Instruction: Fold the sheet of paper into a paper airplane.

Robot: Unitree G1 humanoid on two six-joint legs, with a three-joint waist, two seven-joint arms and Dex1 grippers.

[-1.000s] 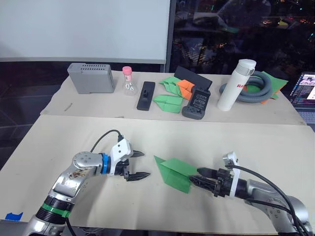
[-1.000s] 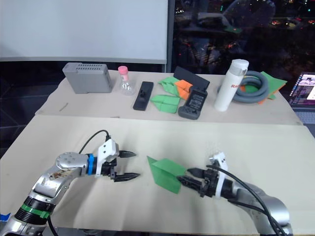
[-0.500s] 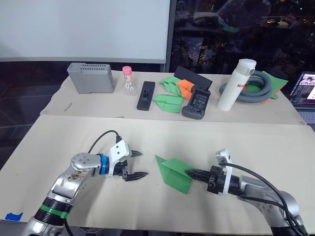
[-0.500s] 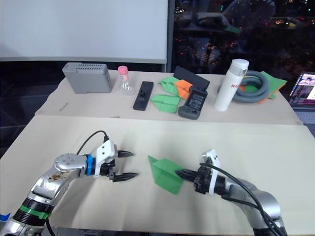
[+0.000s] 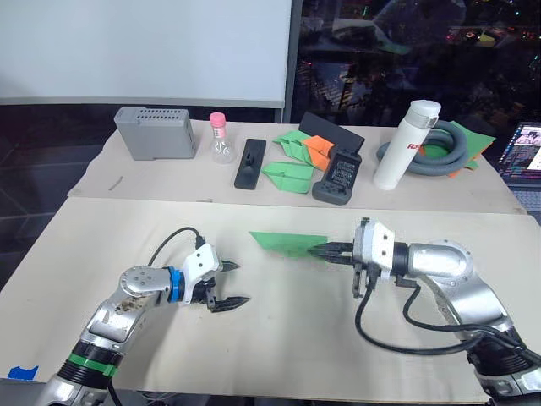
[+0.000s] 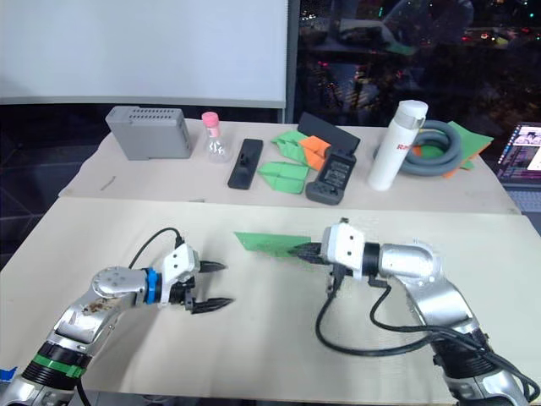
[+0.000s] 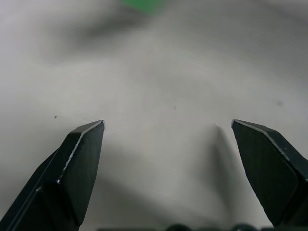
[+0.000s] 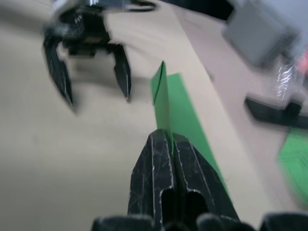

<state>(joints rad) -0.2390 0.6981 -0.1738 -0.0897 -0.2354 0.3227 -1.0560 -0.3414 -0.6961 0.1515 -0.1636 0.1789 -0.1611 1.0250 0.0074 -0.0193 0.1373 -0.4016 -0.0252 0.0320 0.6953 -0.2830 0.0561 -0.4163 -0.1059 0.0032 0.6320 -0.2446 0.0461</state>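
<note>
The airplane (image 5: 289, 244) was pinched at its near end between my right jaws (image 5: 324, 250), which were clenched tight on it. It stuck out from their tips toward my left side, its long green wedge lifted edge-up above the counter (image 5: 279, 338). In the right wrist view the folded paper rose straight out of the seam between my two black fingers (image 8: 154, 166).

My left jaws (image 5: 226, 285) were released and spread wide, holding nothing, low over the bare counter. They sat well apart from the airplane, its pointed far end lying beyond and off to one side of them.

Farther ahead of both jaws, along the back of the counter, stood a grey box (image 5: 155, 133), a small bottle (image 5: 221, 140), more green and orange folded papers (image 5: 297, 161), a white flask (image 5: 404, 145) and a coiled hose (image 5: 439, 152).
</note>
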